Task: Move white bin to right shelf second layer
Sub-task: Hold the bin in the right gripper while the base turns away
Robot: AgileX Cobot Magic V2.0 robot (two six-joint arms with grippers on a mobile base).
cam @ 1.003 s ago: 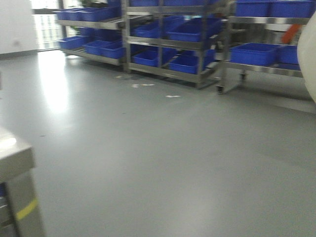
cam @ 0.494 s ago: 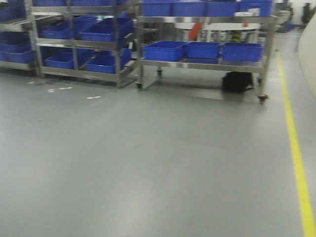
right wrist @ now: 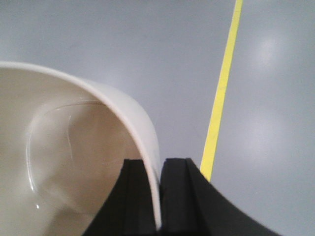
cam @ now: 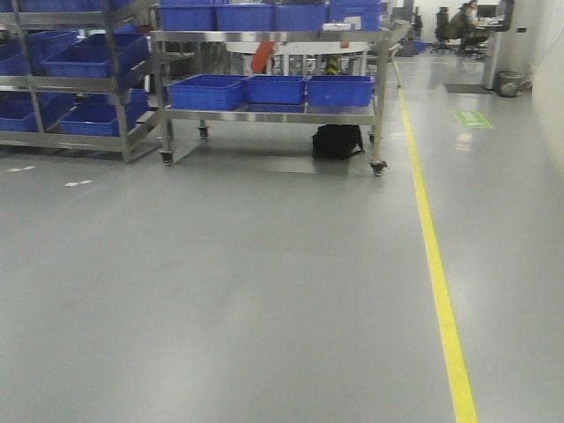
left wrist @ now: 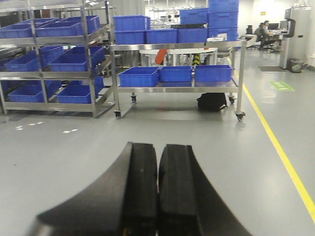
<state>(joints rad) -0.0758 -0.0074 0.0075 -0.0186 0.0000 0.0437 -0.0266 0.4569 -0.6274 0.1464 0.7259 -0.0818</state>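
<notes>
The white bin (right wrist: 64, 147) fills the left of the right wrist view, its glossy cream inside facing the camera. My right gripper (right wrist: 158, 164) is shut on the bin's rim wall, one finger inside and one outside, and holds it above the grey floor. My left gripper (left wrist: 158, 147) is shut and empty, its pads together, pointing at the racks. Sloping steel racks with blue crates (cam: 79, 84) stand at the far left. No roller lanes show, and I cannot tell which level is the right shelf's second layer. The bin's pale edge shows at the right edge of the front view.
A wheeled steel cart (cam: 273, 113) carries blue crates (cam: 207, 91), with a black bag (cam: 337, 141) under it. A yellow floor line (cam: 436, 264) runs away on the right. A desk area with a seated person (cam: 463, 22) lies far back.
The front view has swung to the right: the racks slid left, and the cart and yellow line came into view. The bin's edge is still at the right side of that view.
</notes>
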